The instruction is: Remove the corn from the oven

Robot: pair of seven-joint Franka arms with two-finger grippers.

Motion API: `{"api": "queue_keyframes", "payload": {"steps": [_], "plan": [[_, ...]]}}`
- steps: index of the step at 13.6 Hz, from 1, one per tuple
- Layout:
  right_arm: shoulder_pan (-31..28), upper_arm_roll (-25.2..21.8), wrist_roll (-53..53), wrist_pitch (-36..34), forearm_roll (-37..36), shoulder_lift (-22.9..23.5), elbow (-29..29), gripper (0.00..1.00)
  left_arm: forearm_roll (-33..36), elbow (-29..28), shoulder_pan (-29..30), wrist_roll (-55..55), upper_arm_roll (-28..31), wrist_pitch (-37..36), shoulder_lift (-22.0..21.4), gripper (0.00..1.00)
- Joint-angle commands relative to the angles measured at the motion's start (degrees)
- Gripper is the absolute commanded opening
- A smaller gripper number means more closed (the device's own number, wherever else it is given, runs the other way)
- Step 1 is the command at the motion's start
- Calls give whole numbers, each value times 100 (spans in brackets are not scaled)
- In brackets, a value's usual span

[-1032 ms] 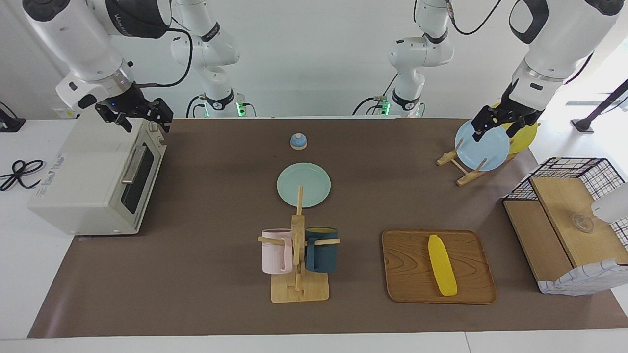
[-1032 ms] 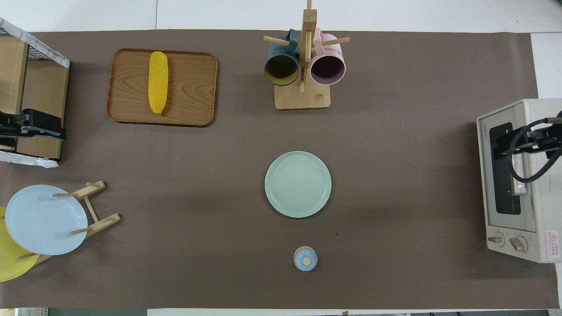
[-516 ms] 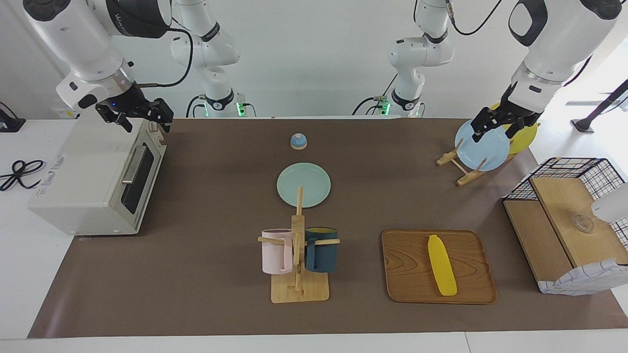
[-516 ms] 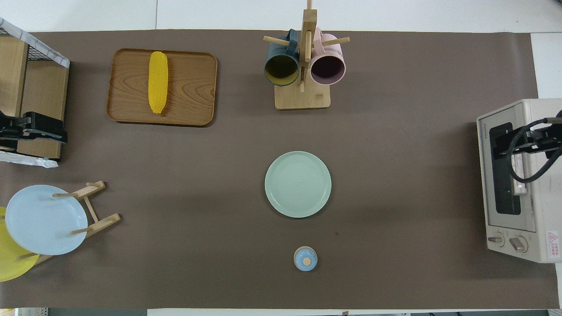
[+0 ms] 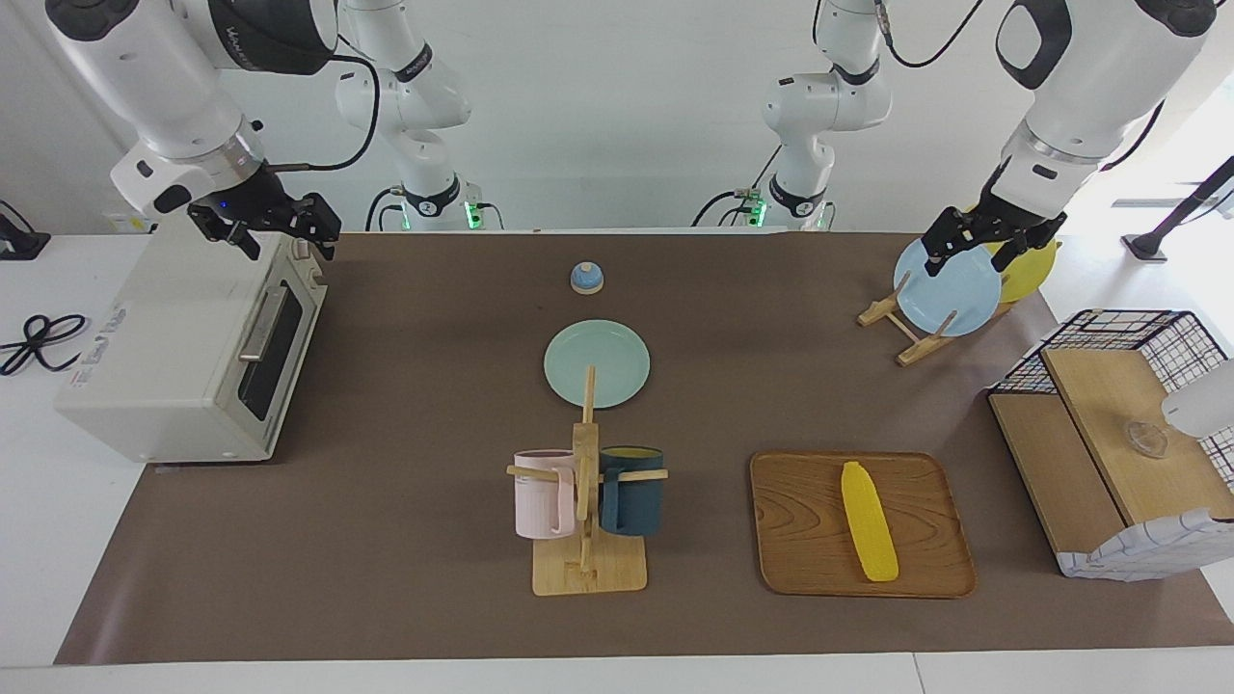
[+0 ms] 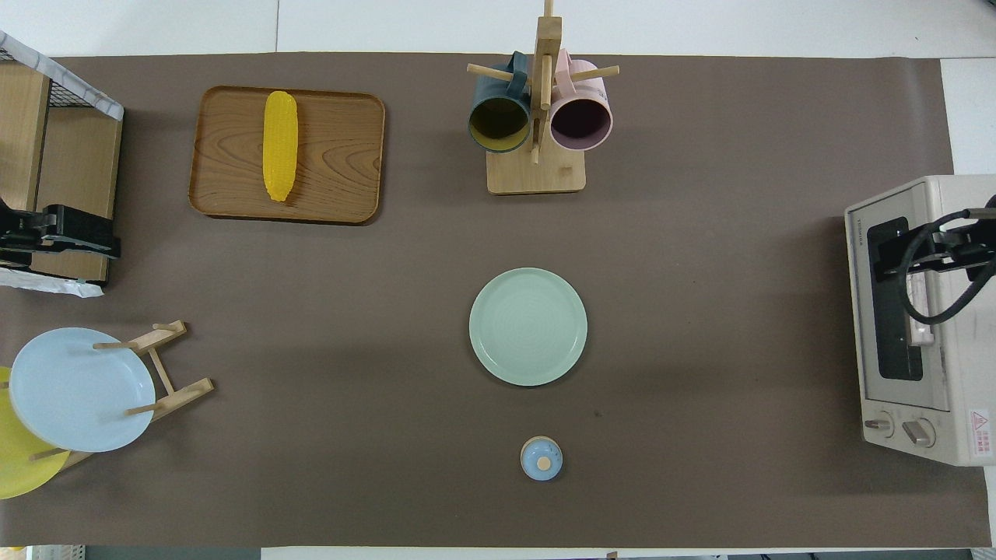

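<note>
So the bright yellow corn cob lies on the brown wooden tray, toward the left arm's end. The boxy cream-white toaster oven sits at the right arm's end, door closed. Between them, the pale green round plate lies nearer the robots than the wooden mug rack.

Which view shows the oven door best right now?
The facing view: the oven presents its shut glass door and bar handle there, with the right gripper above its top. The overhead view shows the door foreshortened from above, partly hidden by that gripper and its cable.
</note>
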Motion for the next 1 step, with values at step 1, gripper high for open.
{"api": "queue_keyframes", "payload": {"steps": [1], "plan": [[-25,17,-18,-14,107,18,68,100,62,-176,-53,24,37,138,-155,100]]}}
